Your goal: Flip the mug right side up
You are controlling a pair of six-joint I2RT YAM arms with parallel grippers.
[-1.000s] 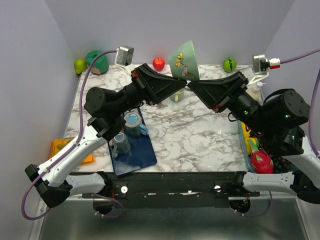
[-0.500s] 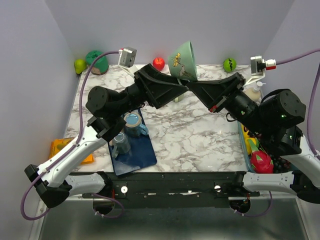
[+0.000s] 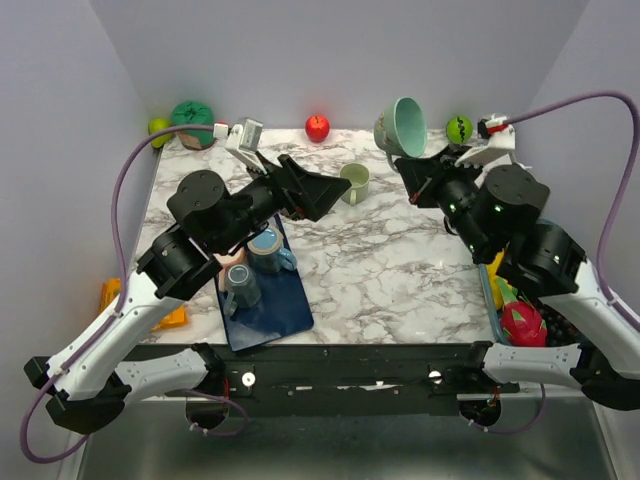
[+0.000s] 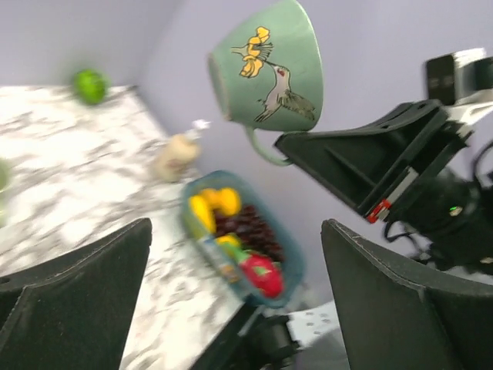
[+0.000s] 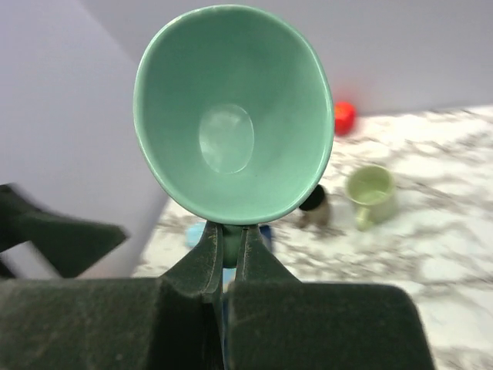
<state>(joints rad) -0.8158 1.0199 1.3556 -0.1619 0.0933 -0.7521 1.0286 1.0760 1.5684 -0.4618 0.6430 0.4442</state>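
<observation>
From above, you have the mug point(image 3: 400, 125) up in the air over the far right corner of the worktop point(image 3: 400, 270), clear of the marble. The right fingers point(image 3: 414, 163) reach up under it and are closed there. The left fingers point(image 3: 318, 190) sit near the middle of the far edge, spread wide with nothing in them, just beside a small pale green cup point(image 3: 353, 183). The mug is tipped: you can see into its teal inside, so I judge the mouth neither down nor straight up.

The left wrist view (rolled well over, so don't trust its horizon) looks out between its own two fingers, which stand far apart with only air between them. Beyond them the mug hangs with its bird picture showing and its handle pinched by the right fingers. Nothing else touches it.

The right wrist view looks straight into the mug's mouth. The two fingers are shut tight on the handle just below the rim. The marble, the pale green cup and a red apple point(image 5: 344, 117) lie blurred beyond.

My reading of progress: the lift and the grip on the handle are done, and the turn looks partly made. What's left for you is to roll the mouth fully upward, set the mug on its base on a bare patch of worktop, and then open the right fingers.
</observation>
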